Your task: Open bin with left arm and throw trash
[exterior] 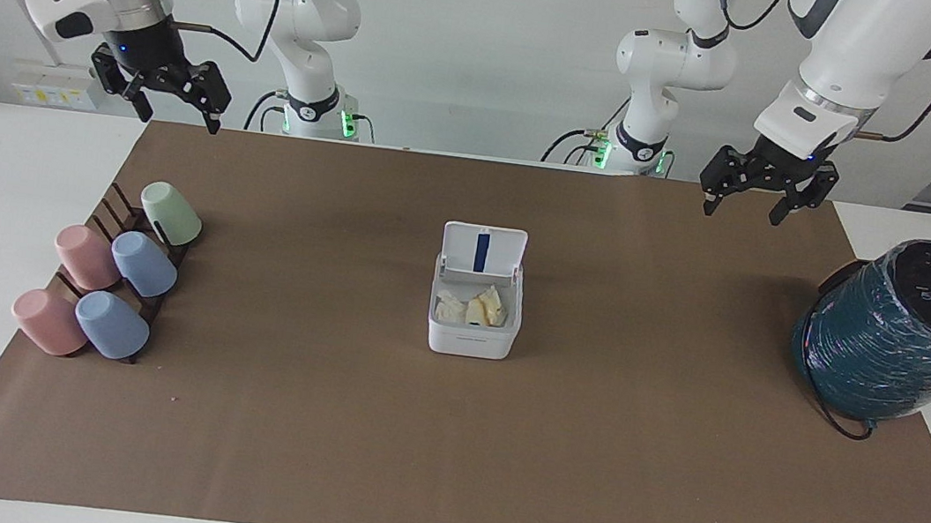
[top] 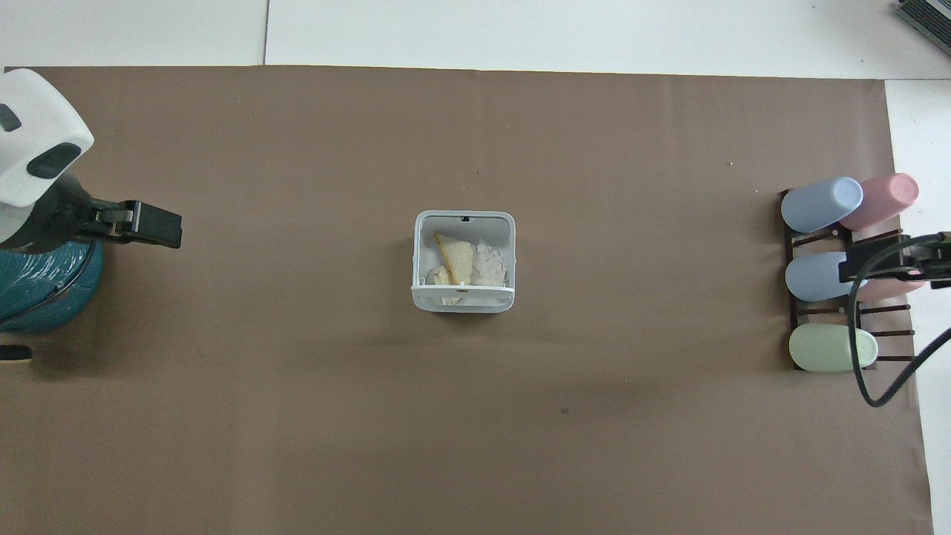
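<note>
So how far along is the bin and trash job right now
It looks finished. The bin stands in the middle of the brown mat with its lid up, and the tissue wad, the paper wad and the bread-like wedge all lie inside it. Nothing is in hand: the left gripper and right gripper hang open and empty above the mat's edge nearest the robots. No trash shows outside the bin.

Smooth plastic bin point(exterior: 473, 333); matt paper mat point(exterior: 584, 454)

Bare brown mat point(exterior: 321, 422) rings the open bin point(exterior: 473, 333); only its upright lid point(exterior: 483, 251) blocks the robots' side.
</note>
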{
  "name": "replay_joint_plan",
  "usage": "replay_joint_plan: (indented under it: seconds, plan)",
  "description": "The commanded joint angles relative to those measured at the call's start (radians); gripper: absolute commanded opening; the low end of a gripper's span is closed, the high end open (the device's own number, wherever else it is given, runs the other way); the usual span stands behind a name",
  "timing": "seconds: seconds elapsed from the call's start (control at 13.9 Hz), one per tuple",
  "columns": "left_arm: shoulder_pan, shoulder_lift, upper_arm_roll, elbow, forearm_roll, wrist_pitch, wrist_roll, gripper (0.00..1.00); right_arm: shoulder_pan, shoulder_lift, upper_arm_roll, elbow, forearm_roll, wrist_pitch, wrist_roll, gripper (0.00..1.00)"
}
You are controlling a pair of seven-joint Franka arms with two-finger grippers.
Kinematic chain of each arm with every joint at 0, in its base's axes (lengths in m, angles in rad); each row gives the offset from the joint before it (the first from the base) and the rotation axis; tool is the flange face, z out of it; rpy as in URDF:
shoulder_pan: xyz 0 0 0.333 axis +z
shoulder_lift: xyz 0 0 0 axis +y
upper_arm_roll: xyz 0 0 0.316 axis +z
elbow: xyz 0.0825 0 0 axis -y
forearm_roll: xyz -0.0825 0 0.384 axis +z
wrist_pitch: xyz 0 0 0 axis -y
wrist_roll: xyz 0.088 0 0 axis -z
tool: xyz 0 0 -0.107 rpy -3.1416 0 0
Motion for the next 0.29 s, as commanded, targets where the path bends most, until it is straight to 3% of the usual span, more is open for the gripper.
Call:
replay_joint_plan:
  seconds: [0.0, 0.22]
  plan:
    - [0.004, -0.017, -0.004, -0.016, 0.015, -0.011, 0.002, 1.00, 0.000, -0.016, -0.002, -0.006, 0.015, -0.014, -0.014, 1.00]
    - [0.004, -0.017, -0.004, -0.016, 0.015, -0.014, 0.002, 1.00, 0.000, -0.016, 0.000, -0.006, 0.015, -0.014, -0.014, 1.00]
